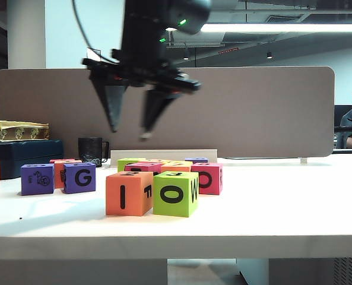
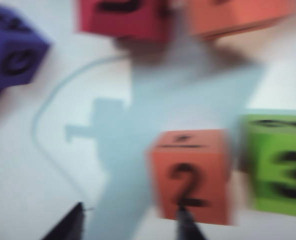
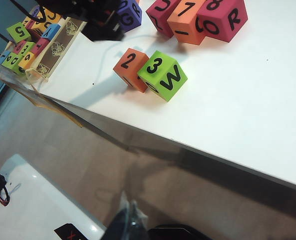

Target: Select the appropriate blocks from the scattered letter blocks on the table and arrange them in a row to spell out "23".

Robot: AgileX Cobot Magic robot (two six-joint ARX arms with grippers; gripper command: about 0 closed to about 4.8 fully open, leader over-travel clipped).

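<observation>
The left tool (image 1: 129, 132) hangs in the air above the white bench (image 1: 270, 208), its two dark fingers spread apart and holding nothing. Below it, near the front edge, an orange block (image 3: 129, 66) with "2" on top sits just beside a lime green block (image 3: 161, 74) with "3" on top. Other letter blocks (image 1: 206, 177) cluster just behind. The right tool (image 3: 130, 220) is out of the exterior view; its state cannot be told.

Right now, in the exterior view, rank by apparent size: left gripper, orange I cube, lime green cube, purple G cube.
1. Left gripper, open, overhead.
2. Orange I cube and lime green cube, alike, nearest the camera.
3. Purple G cube, farther back, so maybe same-sized.
Right gripper: out of this view.
</observation>
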